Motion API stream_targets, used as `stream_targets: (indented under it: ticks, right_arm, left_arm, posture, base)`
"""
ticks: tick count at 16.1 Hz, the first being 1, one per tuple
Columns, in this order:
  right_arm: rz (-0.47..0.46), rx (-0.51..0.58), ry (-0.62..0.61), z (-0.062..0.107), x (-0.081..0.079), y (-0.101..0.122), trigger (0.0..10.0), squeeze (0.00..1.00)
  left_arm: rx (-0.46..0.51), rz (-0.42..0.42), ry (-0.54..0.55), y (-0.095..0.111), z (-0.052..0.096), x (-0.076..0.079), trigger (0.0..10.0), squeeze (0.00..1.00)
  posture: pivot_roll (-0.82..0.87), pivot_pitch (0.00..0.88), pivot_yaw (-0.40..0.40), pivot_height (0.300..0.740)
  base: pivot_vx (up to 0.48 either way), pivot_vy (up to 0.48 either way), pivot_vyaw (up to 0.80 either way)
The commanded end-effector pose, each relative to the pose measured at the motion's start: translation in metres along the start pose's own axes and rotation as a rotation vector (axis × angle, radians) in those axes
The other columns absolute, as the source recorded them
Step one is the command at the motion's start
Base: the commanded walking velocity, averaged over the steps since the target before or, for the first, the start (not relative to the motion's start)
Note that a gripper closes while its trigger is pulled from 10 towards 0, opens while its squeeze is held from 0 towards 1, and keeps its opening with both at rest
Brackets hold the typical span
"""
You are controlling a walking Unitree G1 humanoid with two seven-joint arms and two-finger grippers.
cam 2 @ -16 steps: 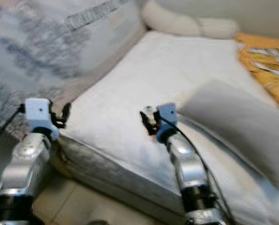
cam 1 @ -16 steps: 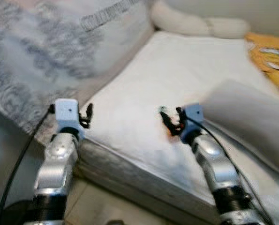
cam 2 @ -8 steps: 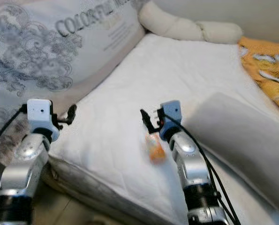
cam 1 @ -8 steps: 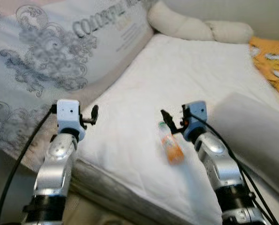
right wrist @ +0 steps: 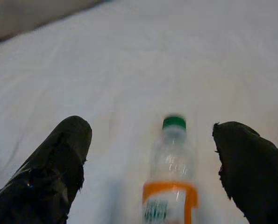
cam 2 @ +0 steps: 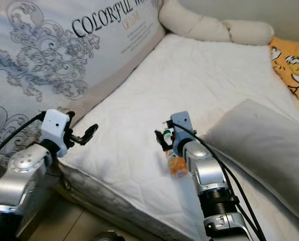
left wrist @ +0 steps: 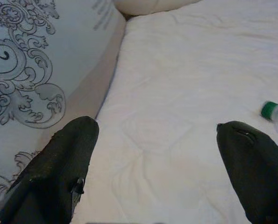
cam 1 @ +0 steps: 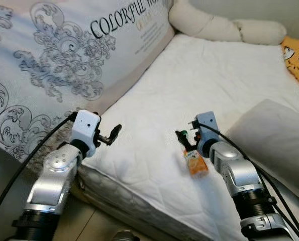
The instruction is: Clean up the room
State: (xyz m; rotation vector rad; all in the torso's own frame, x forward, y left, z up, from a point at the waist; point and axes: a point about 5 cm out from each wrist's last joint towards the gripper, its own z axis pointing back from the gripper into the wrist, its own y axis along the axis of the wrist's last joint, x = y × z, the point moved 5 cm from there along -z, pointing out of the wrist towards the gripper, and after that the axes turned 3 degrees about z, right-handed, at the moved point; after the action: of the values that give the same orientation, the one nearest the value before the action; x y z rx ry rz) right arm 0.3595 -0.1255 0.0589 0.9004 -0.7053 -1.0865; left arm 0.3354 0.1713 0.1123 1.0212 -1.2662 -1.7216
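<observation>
A small clear bottle (right wrist: 170,173) with green cap and orange label is seen lying on its side on the white bed (cam 1: 224,75), between the spread fingers of the right hand (cam 1: 187,140). It is judged light, smooth and easily rolled; the labelled midsection is best gripped. Its long axis runs 5 to 11 o'clock, cap toward 11. The left hand (cam 1: 110,136) is held apart at 9 o'clock.

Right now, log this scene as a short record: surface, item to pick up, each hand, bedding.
surface: white mattress
item: plastic bottle with green cap and orange label, lying flat on the mattress
right hand: open, fingers either side of the bottle, not gripping
left hand: open over bare mattress, holding nothing
bedding: grey pillow beside the right arm; patterned cushion on the left
</observation>
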Motion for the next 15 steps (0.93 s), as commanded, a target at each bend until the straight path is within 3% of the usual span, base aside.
stream_targets:
  ticks: [1, 2, 4, 8, 9, 10, 11, 12, 13, 14, 15]
  right_arm:
    - [-0.019, -0.063, -0.013, -0.001, 0.002, -0.005, 10.0, 1.00]
    - [-0.018, -0.079, -0.015, -0.001, 0.003, -0.006, 10.0, 1.00]
    - [0.015, -0.300, -0.027, 0.002, 0.005, -0.032, 10.0, 1.00]
    - [0.093, -0.351, 0.011, -0.006, -0.003, -0.053, 10.0, 1.00]
    - [0.108, -0.367, 0.013, -0.008, -0.004, -0.059, 10.0, 0.66]
    - [0.072, -0.408, -0.011, -0.011, 0.000, -0.070, 10.0, 0.00]
    - [0.087, -0.445, -0.053, -0.013, 0.007, -0.079, 10.0, 0.00]
    - [0.100, -0.444, -0.090, -0.015, 0.013, -0.078, 10.0, 0.00]
    - [0.105, -0.436, -0.107, -0.016, 0.016, -0.076, 10.0, 0.00]
    - [0.101, -0.426, -0.111, -0.018, 0.017, -0.074, 8.9, 0.00]
    - [0.097, -0.421, -0.114, -0.019, 0.018, -0.073, 8.9, 0.00]
  left_arm:
    - [-0.030, -0.013, -0.061, -0.003, 0.002, 0.005, 10.0, 1.00]
    - [-0.045, -0.023, -0.085, -0.005, 0.003, 0.007, 10.0, 1.00]
    - [-0.125, -0.067, -0.303, -0.013, 0.011, 0.029, 10.0, 1.00]
    - [-0.173, -0.073, -0.402, -0.017, 0.018, 0.038, 10.0, 1.00]
    - [-0.182, -0.077, -0.421, -0.018, 0.020, 0.040, 10.0, 1.00]
    - [-0.200, -0.076, -0.472, -0.019, 0.023, 0.047, 10.0, 1.00]
    - [-0.224, -0.075, -0.495, -0.021, 0.025, 0.049, 10.0, 0.42]
    - [-0.228, -0.081, -0.504, -0.021, 0.025, 0.050, 10.0, 0.00]
    - [-0.232, -0.080, -0.513, -0.021, 0.026, 0.051, 10.0, 0.00]
    - [-0.235, -0.086, -0.511, -0.021, 0.026, 0.050, 10.0, 0.00]
    - [-0.235, -0.089, -0.506, -0.021, 0.026, 0.049, 10.0, 0.00]
  posture:
    - [0.12, 0.000, 0.060, 0.740]
    - [0.12, 0.000, 0.060, 0.740]
    - [0.12, 0.000, 0.060, 0.740]
    - [0.11, 0.000, 0.065, 0.740]
    - [0.11, 0.000, 0.065, 0.740]
    - [0.11, 0.000, 0.073, 0.740]
    - [0.12, 0.000, 0.071, 0.740]
    - [0.12, 0.000, 0.071, 0.740]
    - [0.12, 0.000, 0.069, 0.740]
    - [0.12, 0.000, 0.069, 0.740]
    - [0.12, 0.000, 0.069, 0.740]
  base:
    - [0.000, 0.000, 0.00]
    - [0.000, 0.000, 0.00]
    - [0.000, 0.000, 0.00]
    - [0.000, 0.000, 0.00]
    - [0.000, 0.000, 0.00]
    - [0.000, 0.000, 0.00]
    - [0.000, 0.000, 0.00]
    - [0.000, 0.000, 0.00]
    - [0.000, 0.000, 0.00]
    - [0.000, 0.000, 0.00]
    - [0.000, 0.000, 0.00]
